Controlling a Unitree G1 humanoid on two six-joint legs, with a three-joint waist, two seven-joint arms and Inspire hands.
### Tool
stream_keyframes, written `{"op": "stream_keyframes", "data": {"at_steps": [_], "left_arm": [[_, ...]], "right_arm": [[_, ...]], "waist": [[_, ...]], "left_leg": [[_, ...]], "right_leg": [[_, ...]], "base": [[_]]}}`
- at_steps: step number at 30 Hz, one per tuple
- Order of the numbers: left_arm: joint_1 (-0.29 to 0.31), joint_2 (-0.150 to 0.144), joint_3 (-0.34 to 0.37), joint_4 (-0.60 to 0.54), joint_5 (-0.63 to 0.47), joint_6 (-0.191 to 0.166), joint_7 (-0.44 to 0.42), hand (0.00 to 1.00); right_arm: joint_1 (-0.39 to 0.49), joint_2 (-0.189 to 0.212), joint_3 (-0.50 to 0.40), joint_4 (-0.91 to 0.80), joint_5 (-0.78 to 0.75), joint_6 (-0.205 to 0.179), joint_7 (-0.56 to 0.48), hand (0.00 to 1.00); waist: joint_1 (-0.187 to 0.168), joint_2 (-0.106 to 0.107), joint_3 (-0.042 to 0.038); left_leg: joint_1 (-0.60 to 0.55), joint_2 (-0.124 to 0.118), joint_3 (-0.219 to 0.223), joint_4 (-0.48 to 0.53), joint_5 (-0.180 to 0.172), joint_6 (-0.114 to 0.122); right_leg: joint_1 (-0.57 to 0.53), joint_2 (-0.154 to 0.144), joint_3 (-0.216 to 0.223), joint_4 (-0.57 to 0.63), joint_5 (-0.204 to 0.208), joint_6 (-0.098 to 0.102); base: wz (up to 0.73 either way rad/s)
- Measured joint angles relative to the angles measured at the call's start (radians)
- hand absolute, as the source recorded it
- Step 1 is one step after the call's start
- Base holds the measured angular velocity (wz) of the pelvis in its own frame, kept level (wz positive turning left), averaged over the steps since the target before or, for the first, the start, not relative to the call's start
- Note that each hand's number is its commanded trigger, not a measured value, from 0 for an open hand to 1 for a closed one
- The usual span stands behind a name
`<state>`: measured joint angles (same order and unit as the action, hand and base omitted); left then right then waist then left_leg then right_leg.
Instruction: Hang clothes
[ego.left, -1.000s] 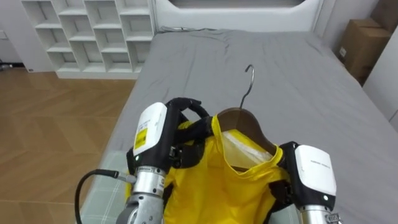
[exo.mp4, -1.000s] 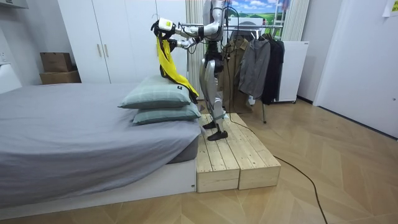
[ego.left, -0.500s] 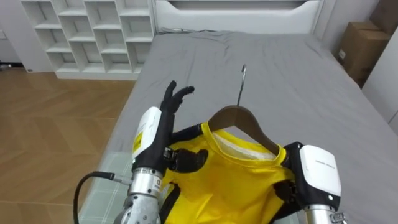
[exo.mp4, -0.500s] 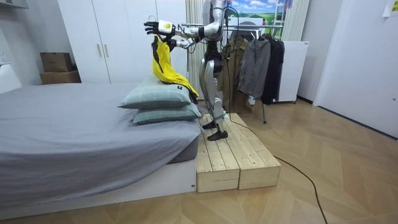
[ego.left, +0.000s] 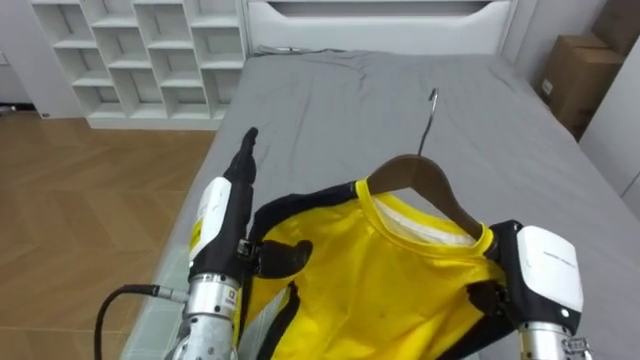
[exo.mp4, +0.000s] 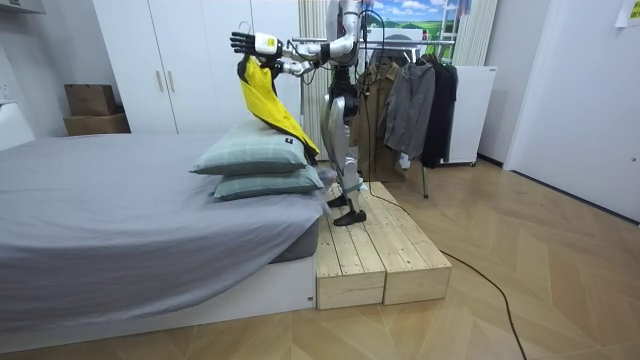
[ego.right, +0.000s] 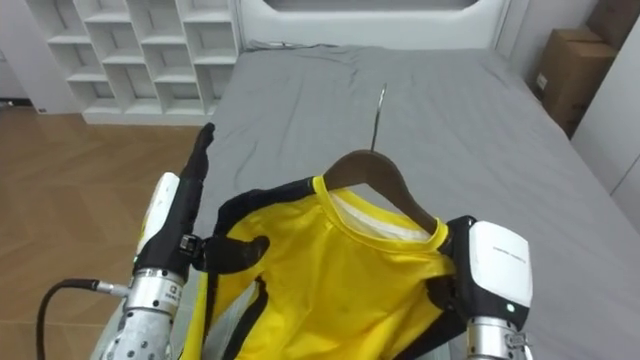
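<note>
A yellow shirt (ego.left: 390, 280) with black trim hangs on a wooden hanger (ego.left: 420, 175), whose metal hook (ego.left: 431, 108) points up over the bed. My left hand (ego.left: 232, 195) is open beside the shirt's left shoulder, with straight fingers pointing forward and the thumb over the yellow front. My right hand (ego.left: 545, 272) is shut on the shirt's right shoulder, at the hanger's end. In the room view I stand on a wooden platform (exo.mp4: 375, 255) by the bed, holding the yellow shirt (exo.mp4: 262, 95) high in front of me, left hand (exo.mp4: 240, 41) stretched out.
The grey bed (ego.left: 400, 90) lies ahead and below, with two pillows (exo.mp4: 255, 155) near me. A white cube shelf (ego.left: 140, 50) and wooden floor are to the left, a cardboard box (ego.left: 575, 70) to the right. A rack of dark clothes (exo.mp4: 415, 95) stands behind me.
My left hand let go of the shirt's shoulder and its fingers straightened. The shirt now spreads wider over the hanger, which has shifted to the right. The right hand stayed shut.
</note>
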<state>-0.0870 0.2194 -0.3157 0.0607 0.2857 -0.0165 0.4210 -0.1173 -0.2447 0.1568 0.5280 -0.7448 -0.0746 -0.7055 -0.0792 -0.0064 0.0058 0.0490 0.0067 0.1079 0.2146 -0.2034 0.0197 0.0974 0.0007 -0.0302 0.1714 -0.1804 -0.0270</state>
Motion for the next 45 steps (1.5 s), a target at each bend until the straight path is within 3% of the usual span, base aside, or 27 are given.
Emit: {"op": "stream_keyframes", "data": {"at_steps": [10, 16, 26, 35, 40, 45], "left_arm": [[0.019, 0.003, 0.003, 0.038, 0.000, 0.000, -0.024, 0.00], [0.046, 0.013, 0.053, 0.039, -0.018, -0.030, -0.024, 0.00], [0.060, 0.016, 0.088, 0.060, -0.054, -0.037, -0.043, 0.00], [0.118, 0.017, 0.116, 0.070, -0.137, -0.046, -0.088, 0.00], [0.142, 0.017, 0.116, 0.128, -0.250, -0.050, -0.132, 0.00], [0.158, 0.016, 0.116, 0.168, -0.253, -0.051, -0.173, 0.00]], "right_arm": [[0.003, -0.013, -0.100, 0.001, -0.006, 0.000, -0.003, 1.00], [0.012, -0.038, -0.106, -0.006, -0.014, -0.015, -0.014, 1.00], [0.067, -0.041, -0.108, -0.113, -0.015, -0.026, -0.025, 1.00], [0.069, -0.041, -0.105, -0.114, -0.021, -0.026, -0.025, 1.00], [0.121, -0.037, -0.084, -0.113, -0.008, -0.025, -0.034, 1.00], [0.169, -0.027, -0.066, -0.106, 0.003, -0.023, -0.034, 1.00]], "waist": [[-0.007, -0.016, -0.0016], [-0.007, -0.027, -0.0042], [0.005, -0.033, -0.0082], [0.005, -0.053, -0.0047], [0.009, -0.064, -0.0008], [0.011, -0.072, 0.0035]], "left_leg": [[0.015, 0.003, 0.012, -0.002, 0.000, 0.000], [0.013, 0.007, 0.027, 0.000, 0.000, 0.000], [0.002, 0.004, 0.018, 0.010, 0.000, 0.000], [-0.003, 0.007, 0.023, 0.009, 0.000, 0.000], [-0.031, 0.016, 0.035, 0.026, -0.002, 0.001], [-0.047, 0.019, 0.053, 0.040, -0.006, 0.008]], "right_leg": [[0.007, 0.000, 0.004, 0.003, 0.000, 0.000], [-0.004, 0.000, 0.012, 0.015, 0.000, 0.000], [-0.007, -0.001, 0.001, 0.017, 0.000, 0.000], [-0.010, -0.001, 0.001, 0.018, 0.000, 0.000], [-0.039, -0.007, 0.001, 0.035, 0.000, 0.001], [-0.048, -0.008, 0.004, 0.037, 0.001, 0.002]], "base": [[-0.02], [-0.07], [0.03], [0.00], [0.00], [-0.03]]}}
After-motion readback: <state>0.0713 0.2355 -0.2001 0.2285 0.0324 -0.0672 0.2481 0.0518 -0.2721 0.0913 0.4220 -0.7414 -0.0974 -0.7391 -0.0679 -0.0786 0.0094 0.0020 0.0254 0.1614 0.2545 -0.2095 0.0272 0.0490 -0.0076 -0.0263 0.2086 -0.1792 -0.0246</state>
